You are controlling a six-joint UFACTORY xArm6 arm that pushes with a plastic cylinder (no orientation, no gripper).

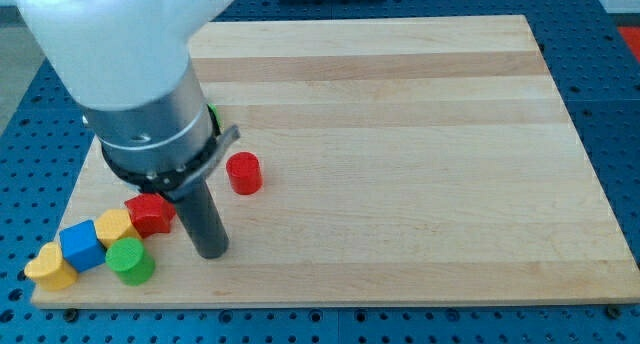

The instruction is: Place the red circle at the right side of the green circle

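Note:
The red circle stands on the wooden board, left of centre. The green circle stands near the view's bottom left. My tip is down on the board, below and a little left of the red circle and to the right of the green circle, touching neither. The arm's wide grey body hides the board's upper left.
A red block, a yellow block, a blue cube and a yellow heart-like block sit in a row at the bottom left. A sliver of green block shows behind the arm.

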